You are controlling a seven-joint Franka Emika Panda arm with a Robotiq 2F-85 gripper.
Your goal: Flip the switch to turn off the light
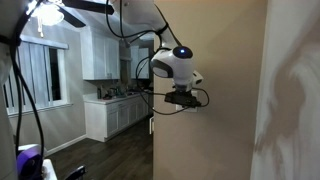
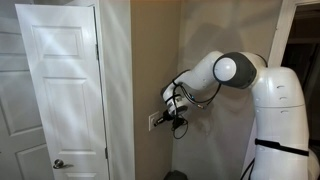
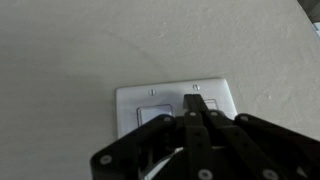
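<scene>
The switch (image 3: 150,100) is a white wall plate with two rocker paddles side by side, set in a beige wall. In the wrist view my gripper (image 3: 196,102) is shut, its black fingers pressed together with the tips at the top of the right paddle. The left paddle (image 3: 152,118) shows partly; most of the right one is hidden behind the fingers. In an exterior view the switch (image 2: 155,121) sits on the wall beside the gripper (image 2: 166,118). In the other exterior view the gripper (image 1: 180,98) is held against the wall edge and the switch shows just behind it.
A white panelled door (image 2: 60,90) stands close beside the switch wall. The robot's white base (image 2: 280,120) is on the other side. A kitchen with white cabinets (image 1: 110,110) and a lit ceiling fan lamp (image 1: 50,14) lies behind.
</scene>
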